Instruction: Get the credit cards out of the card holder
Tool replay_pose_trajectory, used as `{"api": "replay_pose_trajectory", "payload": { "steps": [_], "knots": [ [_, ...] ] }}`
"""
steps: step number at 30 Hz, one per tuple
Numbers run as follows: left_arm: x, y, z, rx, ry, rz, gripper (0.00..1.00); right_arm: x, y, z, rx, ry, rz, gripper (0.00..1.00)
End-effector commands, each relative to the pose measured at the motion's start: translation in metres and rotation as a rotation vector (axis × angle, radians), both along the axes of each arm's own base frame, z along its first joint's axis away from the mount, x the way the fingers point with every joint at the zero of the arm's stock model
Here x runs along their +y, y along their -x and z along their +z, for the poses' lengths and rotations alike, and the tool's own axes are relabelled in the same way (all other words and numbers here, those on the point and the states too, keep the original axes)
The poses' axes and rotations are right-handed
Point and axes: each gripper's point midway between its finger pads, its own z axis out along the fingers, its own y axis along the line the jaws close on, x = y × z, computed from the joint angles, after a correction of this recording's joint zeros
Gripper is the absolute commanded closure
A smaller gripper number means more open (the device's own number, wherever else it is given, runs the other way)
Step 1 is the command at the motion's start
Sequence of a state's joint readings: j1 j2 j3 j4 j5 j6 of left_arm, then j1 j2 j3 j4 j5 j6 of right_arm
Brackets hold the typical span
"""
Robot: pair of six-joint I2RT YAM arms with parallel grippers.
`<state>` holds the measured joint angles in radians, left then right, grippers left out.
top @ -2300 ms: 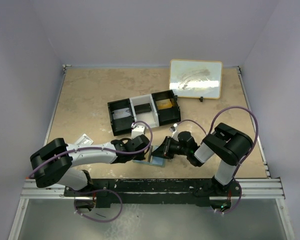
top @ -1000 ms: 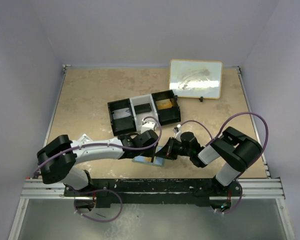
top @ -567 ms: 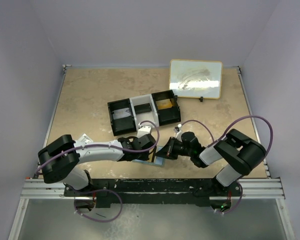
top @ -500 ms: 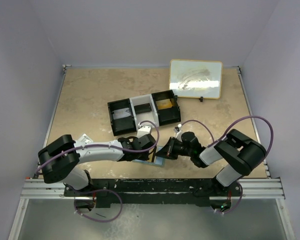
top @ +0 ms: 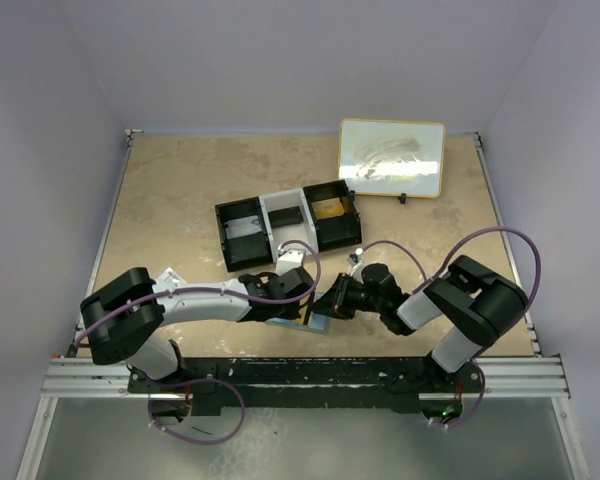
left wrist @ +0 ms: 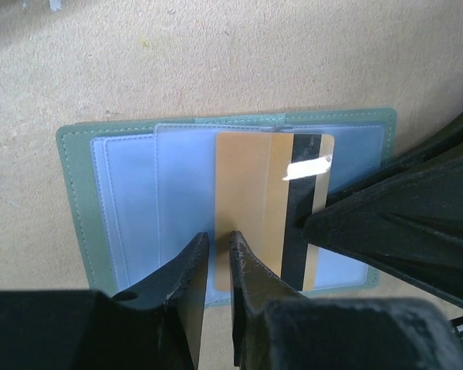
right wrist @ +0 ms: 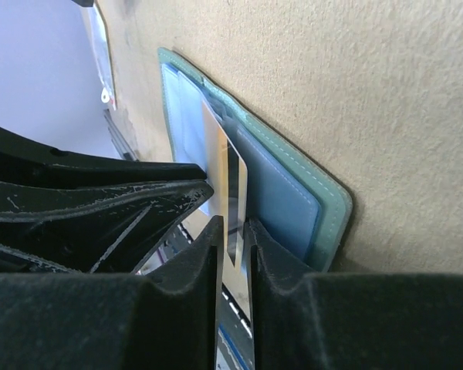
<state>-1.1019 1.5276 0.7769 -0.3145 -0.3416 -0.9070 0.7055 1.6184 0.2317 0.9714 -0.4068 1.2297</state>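
The card holder [left wrist: 77, 200] lies open and flat on the table, green rim and light blue pockets up; it also shows as card holder [right wrist: 293, 193] and, near the front edge, card holder [top: 317, 323]. An orange-tan credit card [left wrist: 247, 193] with a dark stripe sticks partly out of it, and credit card [right wrist: 233, 181] is tilted up at one end. My left gripper [left wrist: 217, 237] hovers over the card's left edge, its jaws a narrow gap apart. My right gripper [right wrist: 233, 231] reaches in from the other side, slightly open, the card's corner between its fingers.
A black-and-white three-compartment tray [top: 248, 212] stands just behind the arms. A framed white board [top: 391, 157] leans at the back right. A clear packet [top: 168, 278] lies at the left beside my left arm. Both grippers crowd the holder [top: 310, 305].
My left wrist has shifted a little sideways and its jaws have narrowed. The right gripper's jaws have eased apart around the card.
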Motion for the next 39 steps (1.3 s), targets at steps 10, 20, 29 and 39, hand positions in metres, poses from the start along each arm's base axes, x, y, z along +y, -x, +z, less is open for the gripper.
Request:
{"api": "replay_pose_trajectory", "payload": {
  "steps": [10, 20, 29, 39],
  "knots": [
    [0.005, 0.008, -0.011, 0.027, -0.007, 0.006, 0.87, 0.003, -0.012, 0.017, -0.091, -0.124, -0.055, 0.61],
    [0.005, 0.007, -0.010, 0.022, -0.006, 0.011, 0.87, 0.013, -0.004, 0.014, -0.082, -0.148, -0.003, 0.69],
    [0.005, 0.005, -0.008, 0.012, -0.015, 0.008, 0.87, 0.018, -0.003, 0.009, -0.088, -0.097, 0.017, 0.73],
    [0.006, 0.004, -0.007, 0.011, -0.015, 0.012, 0.88, 0.018, -0.004, 0.012, -0.094, -0.095, 0.006, 0.88]
  ]
}}
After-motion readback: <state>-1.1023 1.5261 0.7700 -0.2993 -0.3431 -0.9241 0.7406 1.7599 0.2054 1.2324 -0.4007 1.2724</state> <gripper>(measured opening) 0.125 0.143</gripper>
